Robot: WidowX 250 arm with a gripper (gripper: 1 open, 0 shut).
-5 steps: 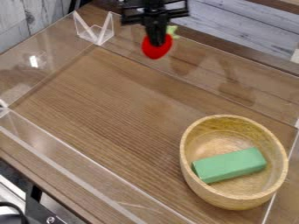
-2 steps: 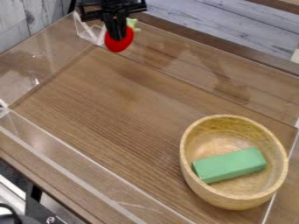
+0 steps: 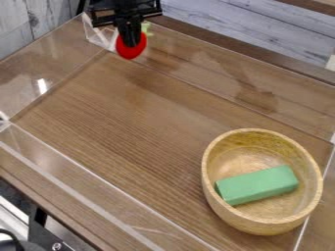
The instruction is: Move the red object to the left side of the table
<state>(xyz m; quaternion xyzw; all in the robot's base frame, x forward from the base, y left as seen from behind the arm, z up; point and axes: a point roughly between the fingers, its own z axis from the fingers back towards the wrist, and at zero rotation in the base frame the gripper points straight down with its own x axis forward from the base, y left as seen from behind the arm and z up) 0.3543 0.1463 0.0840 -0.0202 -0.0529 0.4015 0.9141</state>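
The red object (image 3: 129,44), a small rounded toy with a yellow-green tip on its right, hangs at the upper left of the camera view, just above the back left part of the table (image 3: 144,127). My black gripper (image 3: 128,32) comes down from the top edge and is shut on the red object, its fingers pinching the toy's top. Only the lowest part of the gripper shows; the arm above is cut off by the frame.
A wooden bowl (image 3: 264,212) holding a green rectangular block (image 3: 257,185) stands at the front right. Low clear acrylic walls (image 3: 53,167) border the tabletop, with a clear corner piece (image 3: 96,29) right beside the gripper. Grey planks run behind.
The gripper has carried the red object leftward along the back of the table, from the top middle to the upper left; in the last half second it barely shifted.
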